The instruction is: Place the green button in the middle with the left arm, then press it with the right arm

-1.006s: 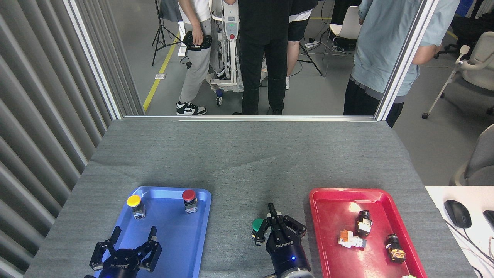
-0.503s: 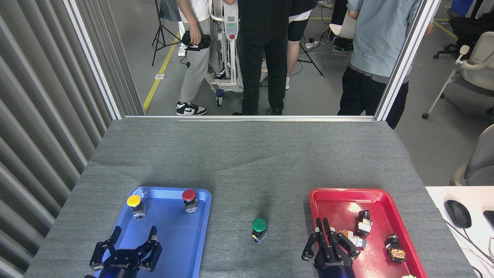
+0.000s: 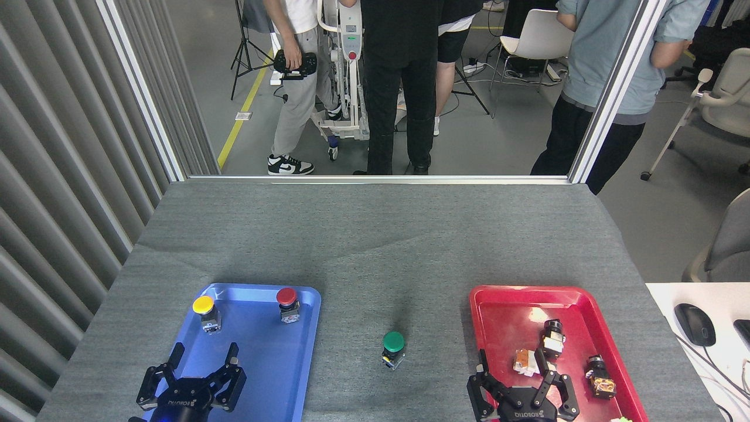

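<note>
Green button stands upright on the bare grey middle of the bench, between the two pincers and touched by neither. Left pincer: fingers spread wide, empty, over the near end of the blue tray; button lies to its right. Right pincer: fingers spread wide, empty, over the near end of the red tray; button lies to its left, slightly farther.

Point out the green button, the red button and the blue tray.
green button (image 3: 394, 341), head view, on its cap
red button (image 3: 286, 296), head view, on its cap
blue tray (image 3: 275, 375), head view, on its bare floor
</note>
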